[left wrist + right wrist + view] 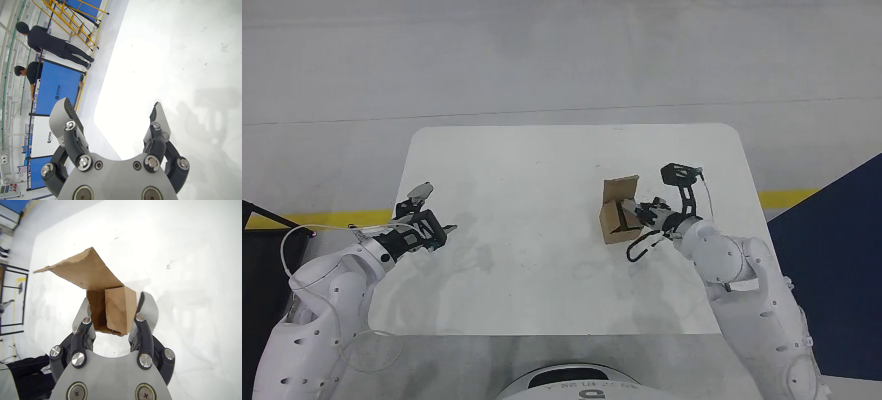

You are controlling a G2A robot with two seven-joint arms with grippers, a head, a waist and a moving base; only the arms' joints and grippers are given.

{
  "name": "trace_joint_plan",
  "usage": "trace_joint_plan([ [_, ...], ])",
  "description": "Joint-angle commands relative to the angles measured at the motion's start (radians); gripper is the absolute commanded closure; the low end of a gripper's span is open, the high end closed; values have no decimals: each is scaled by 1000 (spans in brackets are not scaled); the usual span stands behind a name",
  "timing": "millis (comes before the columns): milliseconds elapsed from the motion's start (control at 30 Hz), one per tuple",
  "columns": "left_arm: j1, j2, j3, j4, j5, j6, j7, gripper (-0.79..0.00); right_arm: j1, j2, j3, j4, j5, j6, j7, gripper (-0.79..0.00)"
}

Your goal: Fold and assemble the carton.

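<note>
Right wrist view: right gripper [115,303] opens around carton [121,309] body, top flap [88,273] up, mid-assembly; left gripper [110,103] gapes empty, likely must come fold flap down.

1. Setting: an industrial test hall or robotics workshop.
2. Floor [542,60]: smooth grey coating, with a yellow marking line [337,216] running out to the left and right of the table.
3. White table [532,290]: a plain work surface with rounded corners and scuff marks.
4. Blue partition panels [56,83] on black frames, with a white perforated panel [40,136] in the same row.
5. Yellow mobile step ladder [75,20] with handrails.
6. Socket box [9,189] with red and blue outlets.
</note>
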Motion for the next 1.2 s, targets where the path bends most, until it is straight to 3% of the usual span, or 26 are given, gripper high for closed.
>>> trace_joint_plan([
  [0, 3, 1, 4, -6, 7, -10, -10, -785, -29, -1, 43, 18, 112, -58, -52, -394],
  [100, -4, 3, 17, -30, 0, -70, -30, -785, -48, -2, 77, 88, 228, -128, -87, -317],
  [300, -107, -5, 123, -38, -113, -221, -121, -785, -31, -2, 48, 172, 339, -271, -51, -363],
  [433, -224, -24, 232, 39, -308, -328, -178, -785, -21, -3, 32, 202, 429, -348, -44, -391],
  [467, -224, -24, 232, 39, -308, -328, -178, -785, -20, -3, 36, 207, 438, -358, -52, -508],
  [500, -224, -24, 232, 39, -308, -328, -178, -785, -21, -2, 44, 209, 433, -361, -69, -785],
  [700, -207, -22, 222, 36, -301, -308, -178, -785, -22, -1, 47, 208, 426, -361, -75, -785],
  [767, -168, -23, 193, 58, -389, -298, -132, -785, -22, -1, 47, 208, 426, -361, -75, -785],
  [867, -168, -28, 201, 82, -508, -305, -149, -785, -21, -3, 38, 214, 453, -371, -88, -785],
  [1000, -258, -55, 308, 185, -829, -320, -245, -785, 0, -1, 20, 248, 528, -474, -29, -785],
  [1167, -440, -95, 497, 358, -1162, -360, -408, -785, 13, 3, 18, 280, 603, -533, 16, -785],
])
